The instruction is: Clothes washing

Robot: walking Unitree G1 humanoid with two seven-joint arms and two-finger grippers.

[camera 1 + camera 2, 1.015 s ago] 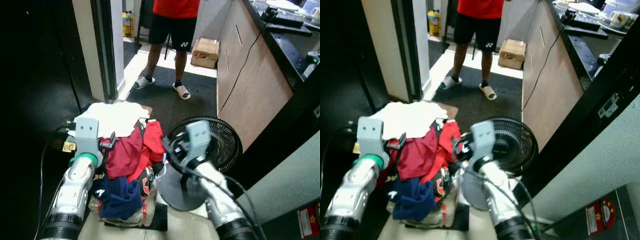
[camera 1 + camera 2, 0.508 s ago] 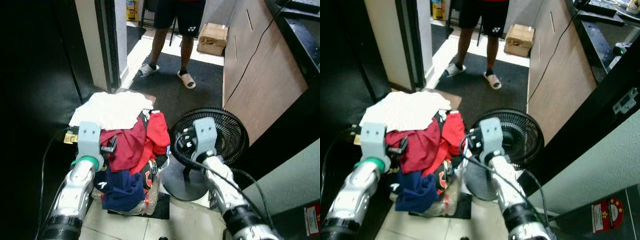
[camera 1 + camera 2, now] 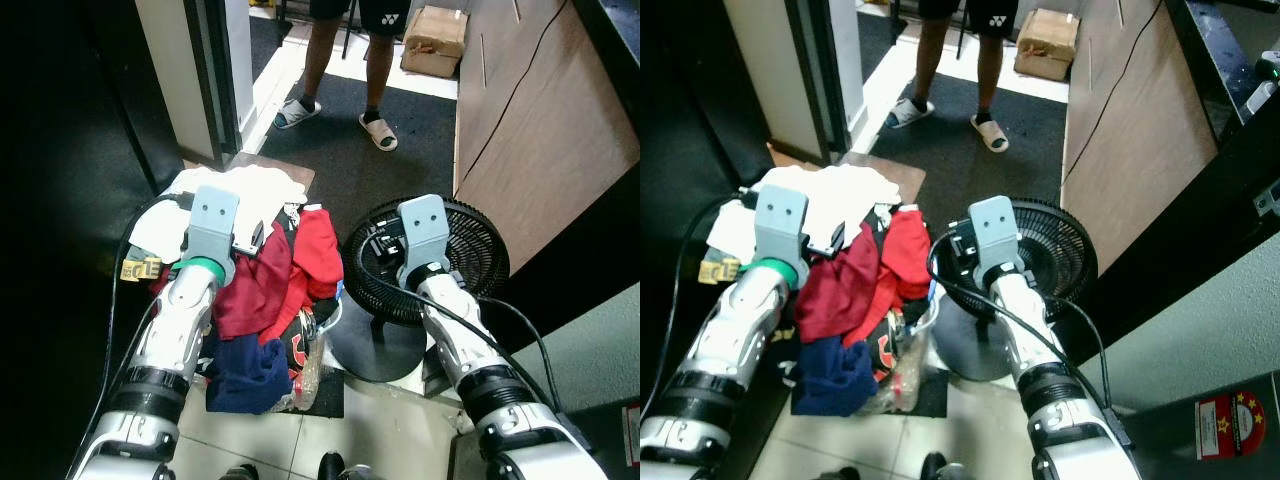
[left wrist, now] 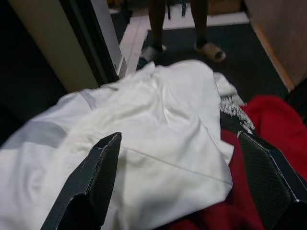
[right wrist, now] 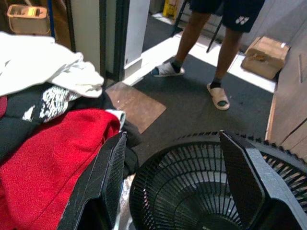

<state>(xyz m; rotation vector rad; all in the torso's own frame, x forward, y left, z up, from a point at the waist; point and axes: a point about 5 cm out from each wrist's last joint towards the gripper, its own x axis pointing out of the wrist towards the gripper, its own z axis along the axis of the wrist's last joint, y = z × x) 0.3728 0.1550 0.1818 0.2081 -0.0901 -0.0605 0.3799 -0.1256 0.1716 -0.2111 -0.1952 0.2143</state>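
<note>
**Ready to Grab the Laundry**

Dark carpet (image 3: 330, 150) covers the floor ahead, where a person (image 3: 345, 60) in sandals stands near a cardboard box (image 3: 435, 30). Closer in, tile floor (image 3: 380, 420) holds a big pile of clothes (image 3: 255, 300), heaped up so it can all be carried to the wash. A white shirt (image 4: 144, 129) lies on top, red clothes (image 3: 270, 280) spill down the middle, and a blue one (image 3: 245, 365) hangs at the near end.

The left gripper (image 4: 192, 163) hovers just above the white shirt with its fingers spread wide and nothing in them, likely set to pinch it. The right gripper (image 5: 177, 182) is spread and empty too, over a black fan (image 3: 440, 265) standing just beside the pile.
</note>
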